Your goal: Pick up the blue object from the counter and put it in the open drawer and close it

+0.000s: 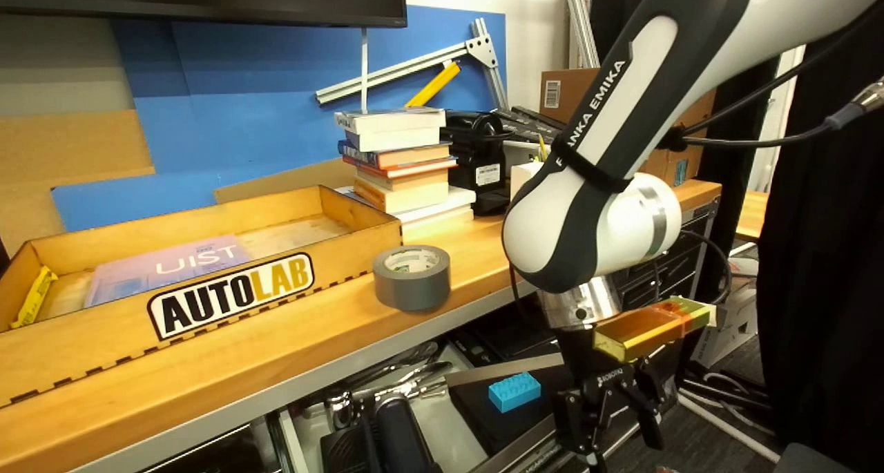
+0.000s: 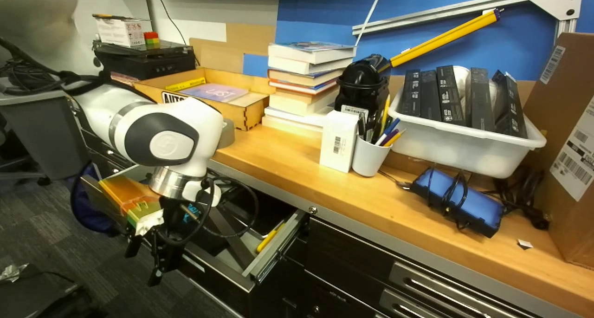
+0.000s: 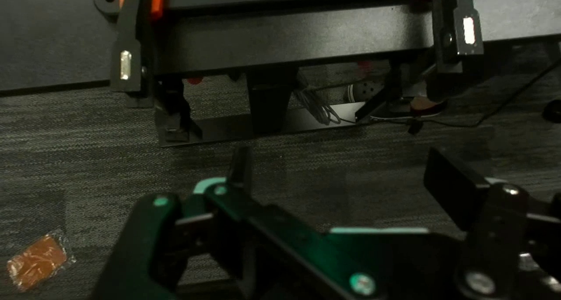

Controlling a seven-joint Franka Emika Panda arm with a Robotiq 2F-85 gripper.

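Gripper [image 3: 347, 178] spread, holding nothing. Blue block [image 1: 514, 391] at its ten o'clock in exterior view, inside open drawer [image 2: 276, 244]. Placing looks done; closing remains: next, push drawer inward from front.

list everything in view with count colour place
counter: 1, tan, both exterior views
drawer: 1, black, open beneath counter
block: 1, blue, in drawer
tape roll: 1, grey, counter
tray: 1, tan, counter
books: several, mixed, counter
carton: 1, white, counter
pen cup: 1, white, counter
bin: 1, white, counter
corded device: 1, blue, counter
cardboard box: 1, brown, counter
screen: 1, black, above counter
arm: 1, white and black, beside counter
pincer: 1, black, arm's end
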